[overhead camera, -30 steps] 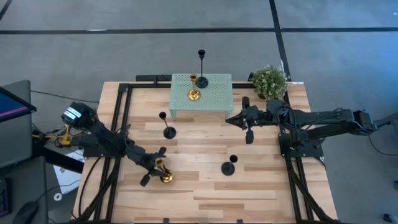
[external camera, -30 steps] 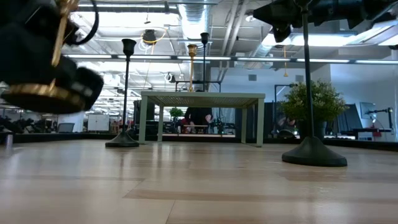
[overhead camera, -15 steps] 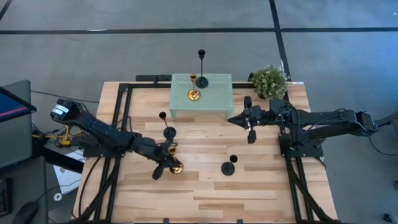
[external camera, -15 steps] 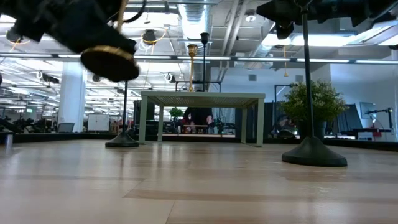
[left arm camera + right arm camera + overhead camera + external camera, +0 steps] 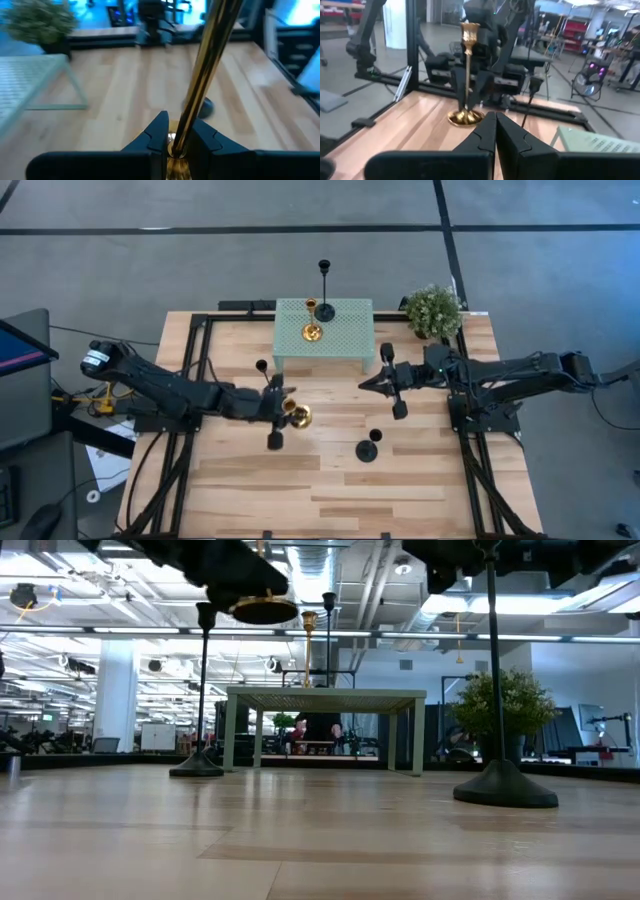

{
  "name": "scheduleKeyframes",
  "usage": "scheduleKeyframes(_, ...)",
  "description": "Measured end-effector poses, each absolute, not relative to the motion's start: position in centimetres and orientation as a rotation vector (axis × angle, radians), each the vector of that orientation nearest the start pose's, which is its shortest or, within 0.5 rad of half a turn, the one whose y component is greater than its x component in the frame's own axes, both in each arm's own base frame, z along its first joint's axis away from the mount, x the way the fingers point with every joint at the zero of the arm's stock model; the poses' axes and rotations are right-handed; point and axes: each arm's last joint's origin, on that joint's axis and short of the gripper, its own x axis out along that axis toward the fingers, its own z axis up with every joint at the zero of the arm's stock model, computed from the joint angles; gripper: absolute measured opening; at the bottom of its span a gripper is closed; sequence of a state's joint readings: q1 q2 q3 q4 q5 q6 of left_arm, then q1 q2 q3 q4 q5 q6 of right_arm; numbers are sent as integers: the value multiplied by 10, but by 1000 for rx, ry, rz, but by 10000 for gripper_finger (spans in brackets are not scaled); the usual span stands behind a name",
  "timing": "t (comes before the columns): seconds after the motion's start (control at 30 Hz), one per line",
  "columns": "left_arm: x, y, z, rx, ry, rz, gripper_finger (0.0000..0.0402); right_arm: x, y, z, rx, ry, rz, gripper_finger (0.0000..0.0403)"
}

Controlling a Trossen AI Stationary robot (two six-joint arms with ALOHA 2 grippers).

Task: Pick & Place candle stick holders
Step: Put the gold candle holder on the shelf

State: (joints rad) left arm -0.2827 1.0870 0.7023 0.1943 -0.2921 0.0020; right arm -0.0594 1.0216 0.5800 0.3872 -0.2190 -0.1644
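I see a light wooden table on a black frame, standing on a grey floor. A small pale green stand sits at the far middle of the table, with a green plant just beside its right end. The low view looks into an open workshop with ceiling lights.

My left pincer is over the middle of the table, left of centre, pressed onto the stem of a gold candle holder and carrying it clear of the wood. In the left wrist view the gold stem runs up between the fingers.

My right pincer hovers near the stand's right front leg, pressed together and empty, as the right wrist view shows.

A second gold holder stands on the stand. One black holder is at the stand's far edge. Another black holder stands just beside the left pincer. A third black holder stands on the table in front of the right pincer.

I can read no writing or labels.
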Motion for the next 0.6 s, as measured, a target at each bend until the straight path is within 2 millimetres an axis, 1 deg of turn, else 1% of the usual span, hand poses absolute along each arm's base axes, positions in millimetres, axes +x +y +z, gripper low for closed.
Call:
scheduleKeyframes(0.13,238,-40,288,50,189,83,40,225,-13,277,-165,6,133,0)
scheduleKeyframes(0.3,245,-19,291,26,197,86,40,224,-23,283,-176,-54,83,0)
scheduleKeyframes(0.4,254,-12,294,21,202,101,40,224,-27,286,-183,-87,63,0)
scheduleKeyframes(0.5,265,-10,298,30,204,96,40,227,-30,285,-185,-100,51,1)
scheduleKeyframes(0.6,275,-10,302,70,209,91,40,231,-33,283,-184,-89,41,15)
